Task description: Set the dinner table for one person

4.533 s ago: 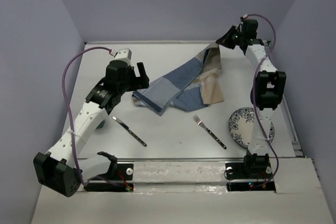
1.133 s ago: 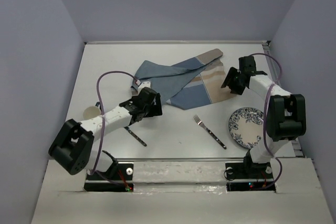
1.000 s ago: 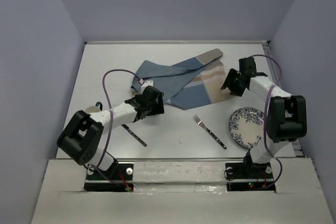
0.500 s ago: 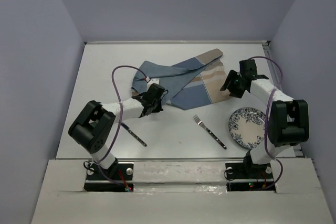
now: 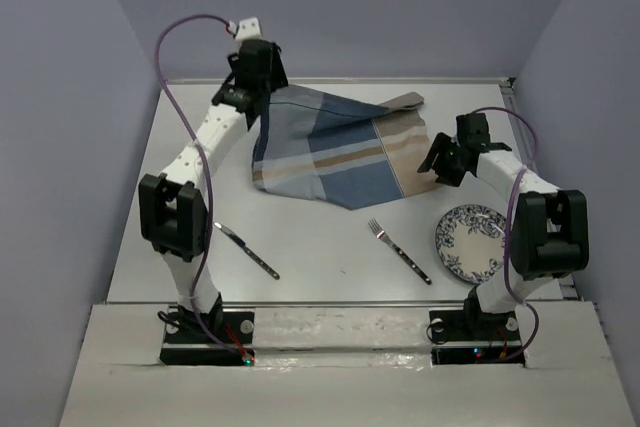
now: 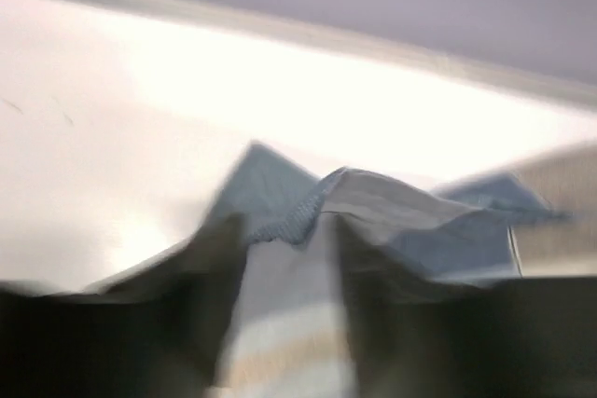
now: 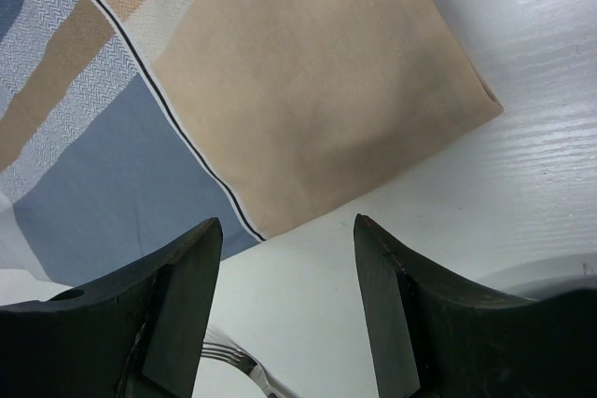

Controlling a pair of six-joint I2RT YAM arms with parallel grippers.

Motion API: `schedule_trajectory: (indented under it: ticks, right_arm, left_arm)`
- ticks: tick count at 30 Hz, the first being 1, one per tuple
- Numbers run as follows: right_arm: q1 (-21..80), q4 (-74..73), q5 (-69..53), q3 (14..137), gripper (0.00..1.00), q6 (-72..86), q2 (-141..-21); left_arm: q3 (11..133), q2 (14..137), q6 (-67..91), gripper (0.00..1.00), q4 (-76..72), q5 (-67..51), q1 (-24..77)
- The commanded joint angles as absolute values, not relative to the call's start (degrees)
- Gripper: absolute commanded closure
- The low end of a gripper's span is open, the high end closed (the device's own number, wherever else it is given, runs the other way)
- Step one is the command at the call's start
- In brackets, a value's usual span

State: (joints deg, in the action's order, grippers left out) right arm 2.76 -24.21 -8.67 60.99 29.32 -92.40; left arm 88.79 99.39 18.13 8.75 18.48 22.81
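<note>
Top external: left jaws grip a raised corner of the placemat (image 5: 330,152).

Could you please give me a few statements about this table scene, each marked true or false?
1. The fork lies between the knife and the plate. True.
2. The plate sits on the placemat. False: it rests on the bare table, apart from the placemat.
3. The right gripper is open and holds nothing. True.
4. The knife lies to the right of the plate. False: it lies far to its left, beyond the fork.
</note>
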Motion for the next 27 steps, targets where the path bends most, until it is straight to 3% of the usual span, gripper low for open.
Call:
schedule_trajectory:
  ticks: [1,6,12,16,20,24,27]
  right_arm:
    - [3.3,-22.4,-9.7,62.1,0.35,28.2,-91.3]
    - [3.3,-23.2,-5.1,62.0,0.35,28.4,-91.1]
    - [3.3,-24.0,2.6,64.2,0.42,29.9,-93.7]
    - [3.3,-24.4,5.5,66.2,0.45,29.8,-96.2]
    - [3.3,-24.8,6.0,67.1,0.42,29.8,-99.1]
    - [3.3,-24.8,7.2,67.2,0.27,29.8,-100.7]
    - [3.3,-24.9,8.2,67.3,0.27,29.6,-101.9]
  left_arm:
    - [108.9,109.9,16.7,0.01,19.6,21.6,16.7]
    - [96.1,101.3,16.9,0.01,14.2,19.1,16.6]
    - [62.0,82.9,24.6,0.01,8.4,12.0,16.7]
    - [49.0,77.8,29.8,0.02,4.8,8.8,16.6]
    - [44.5,78.9,32.1,0.01,1.6,7.5,16.5]
    - [44.6,82.3,32.1,0.01,-2.8,6.1,16.3]
    - [45.9,86.2,31.0,0.01,-5.8,4.0,16.2]
